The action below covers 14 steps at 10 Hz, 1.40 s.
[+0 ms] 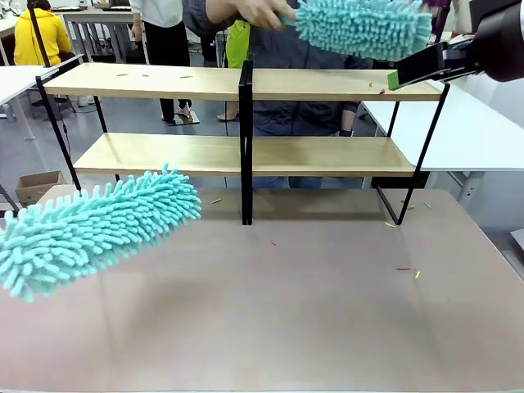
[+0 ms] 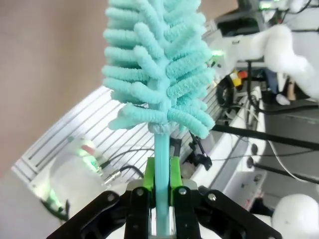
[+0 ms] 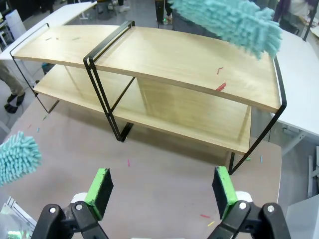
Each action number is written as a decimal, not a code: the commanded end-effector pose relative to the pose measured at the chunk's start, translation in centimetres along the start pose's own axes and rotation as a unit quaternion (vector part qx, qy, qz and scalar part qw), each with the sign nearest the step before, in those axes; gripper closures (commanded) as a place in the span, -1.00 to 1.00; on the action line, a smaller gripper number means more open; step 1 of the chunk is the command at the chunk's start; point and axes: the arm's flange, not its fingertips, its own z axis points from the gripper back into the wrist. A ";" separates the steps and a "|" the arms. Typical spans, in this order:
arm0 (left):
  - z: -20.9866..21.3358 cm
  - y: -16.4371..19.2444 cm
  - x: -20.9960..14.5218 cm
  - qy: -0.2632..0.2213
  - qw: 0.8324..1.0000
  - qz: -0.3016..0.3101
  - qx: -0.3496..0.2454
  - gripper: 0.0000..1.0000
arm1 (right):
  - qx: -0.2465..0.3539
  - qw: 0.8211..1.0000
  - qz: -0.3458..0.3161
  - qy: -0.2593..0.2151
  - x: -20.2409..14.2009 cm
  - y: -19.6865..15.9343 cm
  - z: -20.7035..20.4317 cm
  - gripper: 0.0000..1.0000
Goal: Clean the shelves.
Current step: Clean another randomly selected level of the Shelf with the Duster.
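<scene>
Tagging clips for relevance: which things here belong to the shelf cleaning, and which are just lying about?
Job: shelves; teal duster in left gripper; second teal duster in person's hand; coloured scraps on top board.
Lying about: cardboard box on floor; white table.

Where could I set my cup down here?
The brown tabletop in front of the shelves is bare but for tiny scraps. The lower board is free, the top board on its left half. Crowded: the top board's right end, under the person's duster and beside the open right gripper, and the table's left side, where the left gripper holds a duster.
</scene>
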 end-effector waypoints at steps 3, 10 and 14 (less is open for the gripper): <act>-6.7 -0.1 4.2 0.064 0.996 0.029 0.057 0.74 | 0.001 1.000 -0.001 -0.001 0.1 -0.1 0.0 -1.00; -17.7 1.7 9.7 -0.022 0.975 0.127 0.181 0.74 | 0.001 1.000 -0.001 -0.001 0.1 -0.1 0.0 -1.00; -13.1 0.6 15.3 -0.041 0.979 0.112 0.162 0.74 | 0.001 1.000 -0.001 -0.001 0.1 -0.1 0.0 -1.00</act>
